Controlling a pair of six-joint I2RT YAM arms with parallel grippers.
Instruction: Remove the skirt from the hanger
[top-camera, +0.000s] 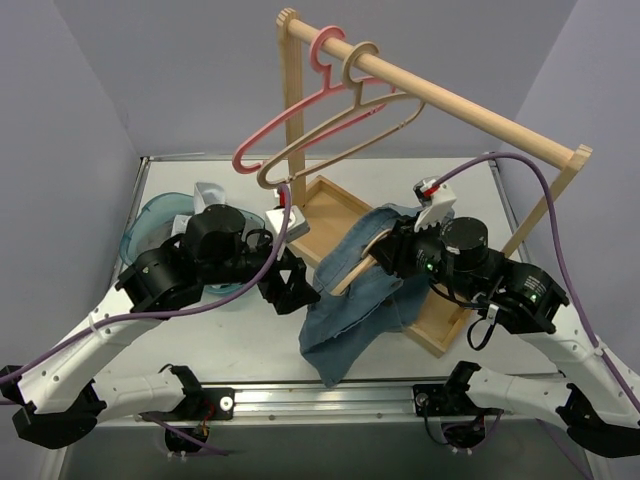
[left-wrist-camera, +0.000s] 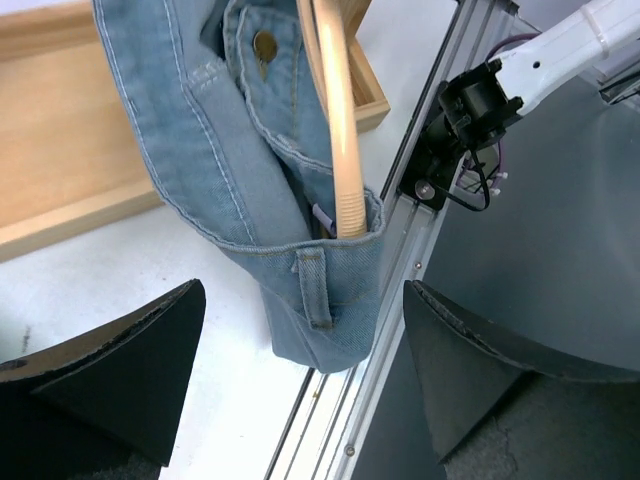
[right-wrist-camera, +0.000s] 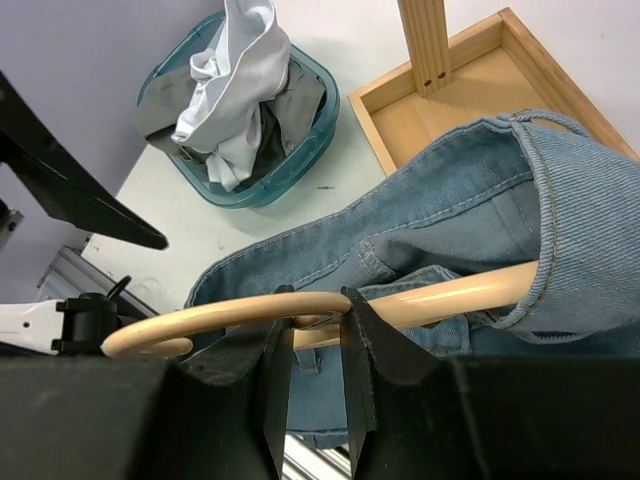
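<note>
Fingers of right gripper (right-wrist-camera: 312, 312) clamp the hanger (right-wrist-camera: 450, 295); left gripper (left-wrist-camera: 303, 305) gapes near skirt (left-wrist-camera: 190, 130).

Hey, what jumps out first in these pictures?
A denim skirt hangs on a wooden hanger gripped by the right pincer, over the wooden tray mid-table. Above, a pink hanger and a beige hanger sit bare on the rod; a teal basket of clothes stands at left.

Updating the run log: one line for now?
right pincer: shut on beige wooden hanger | blue denim skirt: on hanger | left pincer: open, beside skirt
</note>
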